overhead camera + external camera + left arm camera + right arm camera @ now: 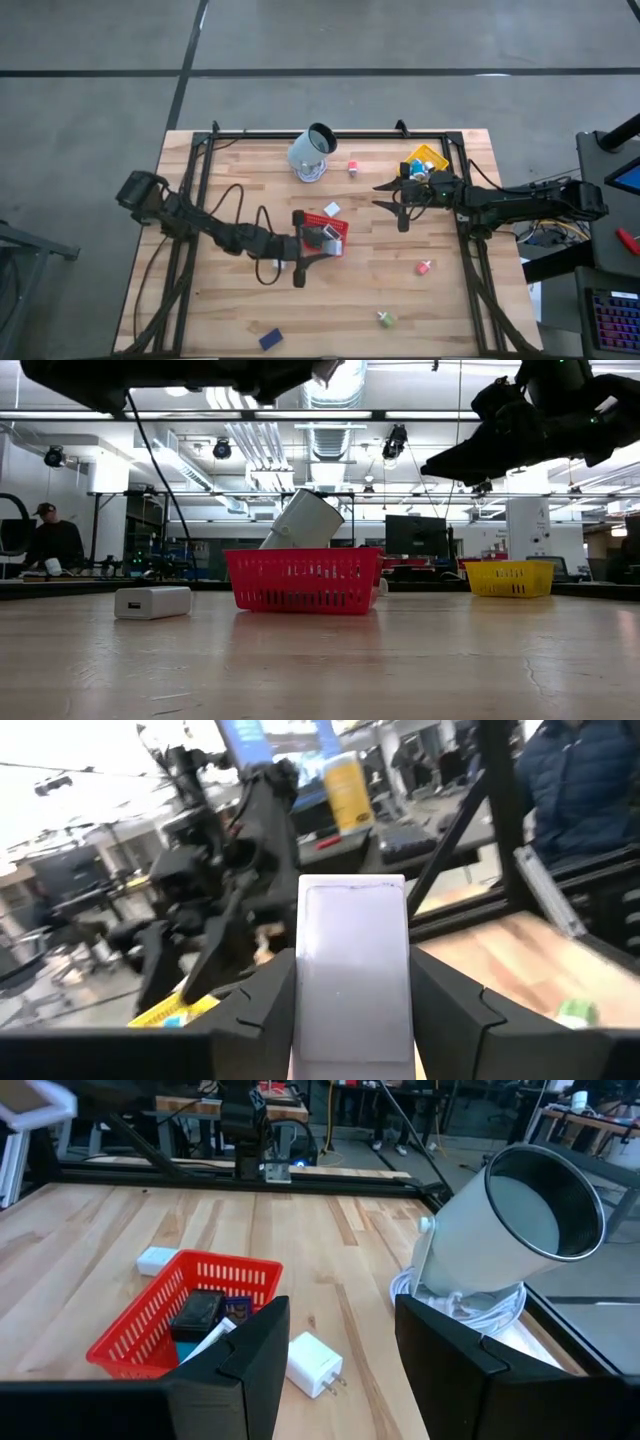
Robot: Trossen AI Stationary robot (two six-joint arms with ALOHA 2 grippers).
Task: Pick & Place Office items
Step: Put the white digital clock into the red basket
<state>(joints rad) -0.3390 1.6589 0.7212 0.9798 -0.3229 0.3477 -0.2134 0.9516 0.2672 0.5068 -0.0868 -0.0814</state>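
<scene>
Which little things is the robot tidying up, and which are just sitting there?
For the job:
flat white block in left gripper
white plug charger
dark blue block
green block

Just there:
red mesh tray
yellow mesh tray
big pale cup

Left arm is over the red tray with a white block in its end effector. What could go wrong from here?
1. The left end effector pinches only the lower part of the white block; it could tip or slip before release.
2. The red tray already holds items, so the block may bounce out.
3. The right end effector hangs close by, open and empty; the arms could clash if both move toward the tray.
</scene>
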